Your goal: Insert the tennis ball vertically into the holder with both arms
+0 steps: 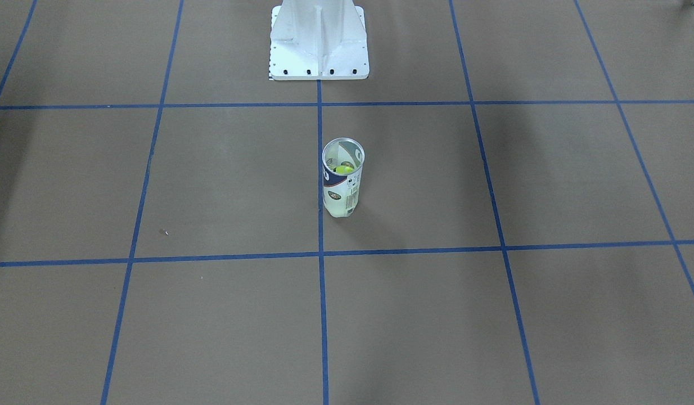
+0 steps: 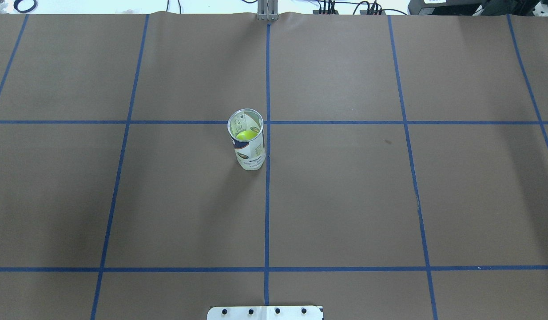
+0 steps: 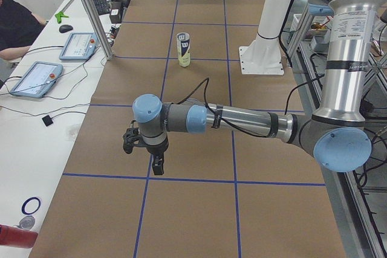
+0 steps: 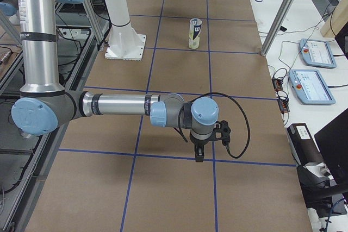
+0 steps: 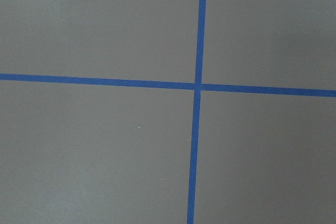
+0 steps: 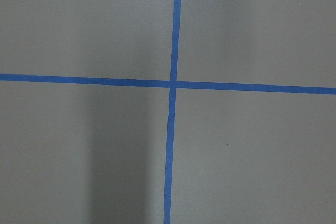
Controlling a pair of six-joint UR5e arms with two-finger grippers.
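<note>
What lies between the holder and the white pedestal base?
Only bare brown table crossed by blue tape, between holder and pedestal base, in the front-facing view.

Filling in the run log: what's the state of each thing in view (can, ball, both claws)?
holder: upright on the table, top open, no lid on it.
tennis ball: inside the holder, below the rim.
left claw: over bare table, well away from the holder; open or shut, cannot tell.
right claw: over bare table, well away from the holder; open or shut, cannot tell.
</note>
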